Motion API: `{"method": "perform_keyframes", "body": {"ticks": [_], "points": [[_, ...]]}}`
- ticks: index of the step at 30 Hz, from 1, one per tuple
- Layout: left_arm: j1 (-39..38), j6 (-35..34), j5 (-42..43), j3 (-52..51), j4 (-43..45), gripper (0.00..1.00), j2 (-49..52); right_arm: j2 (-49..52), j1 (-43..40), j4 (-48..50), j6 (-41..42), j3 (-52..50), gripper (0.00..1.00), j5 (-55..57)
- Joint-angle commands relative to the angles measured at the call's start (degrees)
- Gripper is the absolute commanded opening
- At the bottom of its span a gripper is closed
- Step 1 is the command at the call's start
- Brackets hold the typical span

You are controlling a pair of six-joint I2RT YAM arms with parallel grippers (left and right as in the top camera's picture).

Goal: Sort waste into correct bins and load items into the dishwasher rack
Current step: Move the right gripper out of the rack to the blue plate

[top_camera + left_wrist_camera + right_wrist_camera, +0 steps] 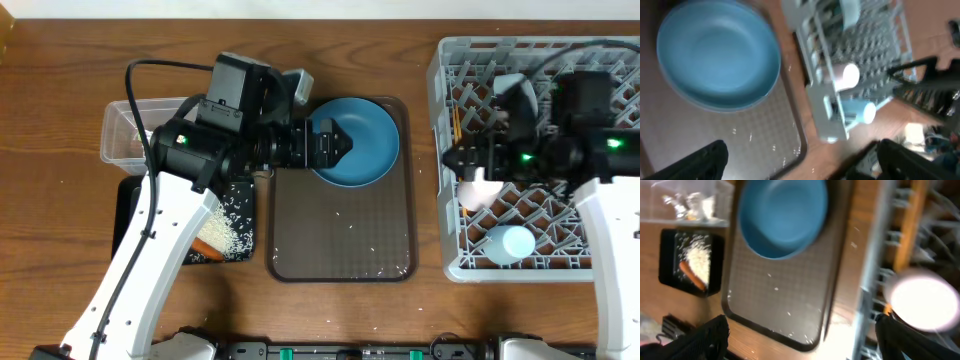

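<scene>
Over the brown serving tray, the left claw is hovering at the rim of the blue plate. Its jaws are standing wide and gripping nothing. The plate is sitting flat at the tray's far end.

The right claw is hanging over the dishwasher rack. Its fingers are spread to the edges of its own view with nothing between them.

Judging the step: the plate is going to the rack. The right claw is probably wanting one finger under the raised rim and one inside the well. Lift on a tilt, then stand the plate between pegs. The right arm is crowding the rack, so it should be pulling clear first.

View notes:
- Overhead is giving the whole desk and both arms, but the left arm is covering much of the bins.
- Right wrist is filling that gap, showing the black tray holding rice and the carrot. The clear tub is beside it with scraps inside, too blurred to name.
- Left wrist is showing the pinkish-white cup and the light blue cup lying on their sides in the rack.
</scene>
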Motion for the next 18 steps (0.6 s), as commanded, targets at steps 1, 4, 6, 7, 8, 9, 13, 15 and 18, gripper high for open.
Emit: {"method": "perform_keyframes", "body": {"ticks": [1, 4, 6, 7, 8, 9, 13, 15, 18], "points": [[0.15, -0.85, -2.43, 0.28, 6.27, 0.97, -0.02, -0.09, 6.03, 1.66, 0.63, 0.59, 0.87, -0.07], [1.36, -0.72, -9.75, 0.28, 7.91, 0.97, -0.44, 0.0, 11.63, 2.84, 5.55, 0.57, 0.86, 6.93], [3.48, -0.7, -14.97, 0.28, 7.58, 0.97, -0.81, 0.26, 15.87, 3.93, 7.3, 0.57, 0.86, 11.45], [5.22, -0.7, -17.88, 0.28, 7.02, 0.97, -0.92, 0.48, 17.77, 4.46, 7.76, 0.57, 0.86, 13.18], [6.64, -0.7, -19.89, 0.28, 6.54, 0.97, -0.96, 0.72, 19.3, 4.96, 8.24, 0.57, 0.86, 14.43], [8.33, -0.7, -21.79, 0.28, 5.95, 0.97, -0.96, 1.16, 21.27, 5.7, 8.55, 0.57, 0.86, 15.72], [14.49, -0.68, -24.39, 0.28, 3.61, 0.97, -0.85, 4.15, 27.36, 9.7, 8.98, 0.55, 0.86, 19.3], [16.72, -0.68, -24.39, 0.28, 2.71, 0.97, -0.81, 6.62, 30.21, 12.28, 10.01, 0.55, 0.86, 21.66], [18.73, -0.68, -24.39, 0.28, 2.67, 0.97, -0.79, 11.02, 33.53, 17.03, 10.01, 0.55, 0.86, 22.45]]}}
